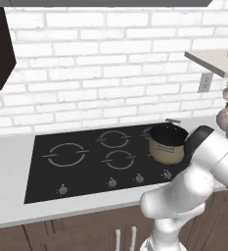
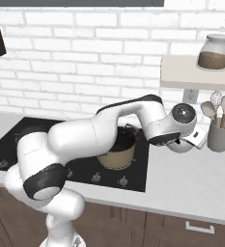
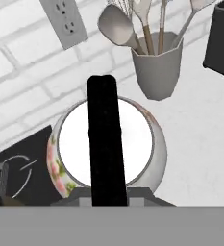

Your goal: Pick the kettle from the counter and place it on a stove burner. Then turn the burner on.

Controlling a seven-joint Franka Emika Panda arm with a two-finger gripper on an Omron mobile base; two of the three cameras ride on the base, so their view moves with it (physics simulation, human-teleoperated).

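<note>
The kettle is round and whitish with pink flowers on its side, and its black handle arches across the top. It stands on the light-grey counter just right of the stove. My gripper comes down on it from above and is shut on the handle, seen in the hand view as gripper. In the left base view the kettle peeks past my arm at the right edge. The black stove has a small ring burner at the front centre.
A tan pot sits on the stove's right burner, close to the kettle. A grey utensil holder with spoons stands to the kettle's right, under a wall shelf with a jar. Knobs line the stove's front.
</note>
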